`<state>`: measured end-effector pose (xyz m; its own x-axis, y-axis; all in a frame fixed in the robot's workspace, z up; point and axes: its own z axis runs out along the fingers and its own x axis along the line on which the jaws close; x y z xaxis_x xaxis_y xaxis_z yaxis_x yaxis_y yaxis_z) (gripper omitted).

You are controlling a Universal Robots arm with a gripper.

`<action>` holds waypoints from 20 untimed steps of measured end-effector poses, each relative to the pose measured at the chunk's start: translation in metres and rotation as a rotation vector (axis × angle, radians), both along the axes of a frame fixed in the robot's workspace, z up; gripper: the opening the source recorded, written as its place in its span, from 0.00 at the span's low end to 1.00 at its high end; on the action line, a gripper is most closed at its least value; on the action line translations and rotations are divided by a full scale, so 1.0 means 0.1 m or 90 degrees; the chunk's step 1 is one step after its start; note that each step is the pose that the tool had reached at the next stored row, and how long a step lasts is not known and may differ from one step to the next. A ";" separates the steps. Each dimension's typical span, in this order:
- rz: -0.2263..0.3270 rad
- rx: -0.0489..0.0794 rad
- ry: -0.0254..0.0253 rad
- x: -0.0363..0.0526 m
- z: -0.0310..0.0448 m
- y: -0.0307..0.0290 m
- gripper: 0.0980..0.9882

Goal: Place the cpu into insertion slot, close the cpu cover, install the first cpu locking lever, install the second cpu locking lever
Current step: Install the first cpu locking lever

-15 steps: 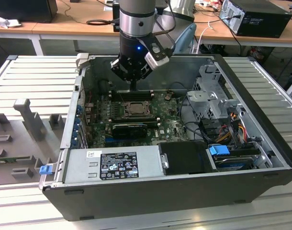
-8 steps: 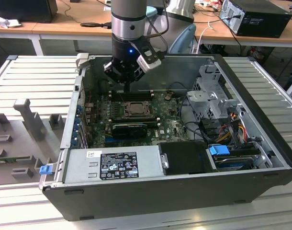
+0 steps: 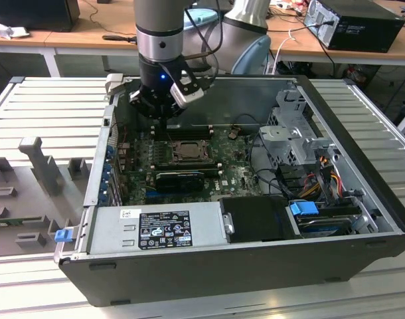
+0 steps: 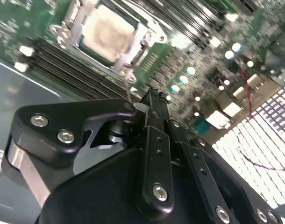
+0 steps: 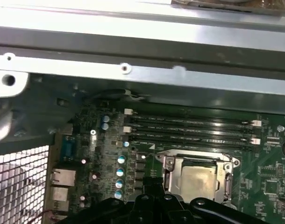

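Near the memory slots, the end effector hangs pressed together; the cpu lies flat, metal top upward.

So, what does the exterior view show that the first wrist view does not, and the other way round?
The exterior view adds the arm, the labelled power supply and the drive cage. The first wrist view adds the rear ports, the perforated grille and a row of capacitors. Both share the cpu sitting in the insertion slot, the memory slots beside it, and the end effector close to that socket.
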<state>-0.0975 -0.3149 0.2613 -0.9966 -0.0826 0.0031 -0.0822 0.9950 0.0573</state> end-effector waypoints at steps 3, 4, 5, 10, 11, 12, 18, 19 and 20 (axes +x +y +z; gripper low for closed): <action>0.000 0.000 -0.0009 -0.086 -0.006 0.037 0.01; 0.000 0.000 -0.0012 -0.101 -0.007 0.052 0.01; 0.000 0.000 -0.0015 -0.119 -0.010 0.082 0.01; 0.000 -0.002 -0.0040 -0.050 -0.036 0.219 0.01; 0.000 -0.002 -0.0040 -0.037 -0.038 0.219 0.01; 0.000 -0.002 -0.0039 -0.025 -0.040 0.219 0.01; 0.000 -0.002 -0.0040 0.073 -0.058 0.219 0.01; 0.000 -0.002 -0.0040 0.089 -0.061 0.219 0.01; 0.000 -0.002 -0.0039 0.111 -0.065 0.219 0.01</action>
